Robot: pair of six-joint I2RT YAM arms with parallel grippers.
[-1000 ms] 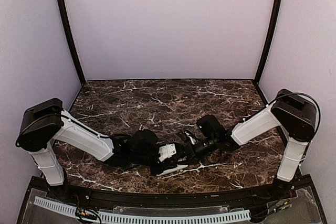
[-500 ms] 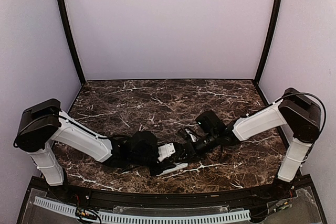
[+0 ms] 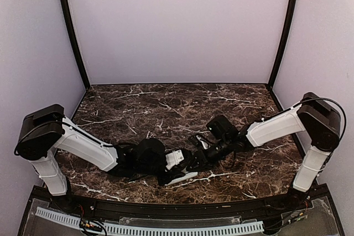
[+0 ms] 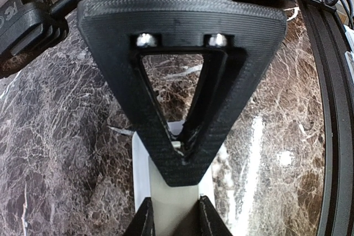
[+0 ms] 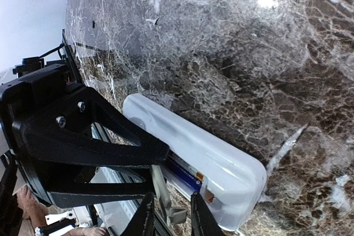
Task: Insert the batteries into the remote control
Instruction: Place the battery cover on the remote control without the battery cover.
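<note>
The white remote control point(image 5: 221, 156) lies on the marble near the front edge point(image 3: 182, 178), with its battery bay facing my right wrist camera. The batteries point(image 5: 188, 174), dark blue with orange marks, sit in the bay. A thin grey cover piece point(image 5: 161, 189) runs from my left gripper's fingers to between my right fingertips. In the left wrist view the cover point(image 4: 171, 197) fills the gap of my left gripper point(image 4: 176, 208), above the remote point(image 4: 140, 164). My right gripper point(image 5: 171, 205) is nearly closed around the cover's clip end. Both grippers meet over the remote, left point(image 3: 166, 172) and right point(image 3: 194, 161).
The dark marble table point(image 3: 177, 109) reaches back to a pale wall. A black rail point(image 3: 177, 205) runs along the front edge just beyond the remote. Both arms lie low, stretched in toward the front centre.
My right arm has slid a little right, away from the left gripper. The left arm and the remote have stayed put.
</note>
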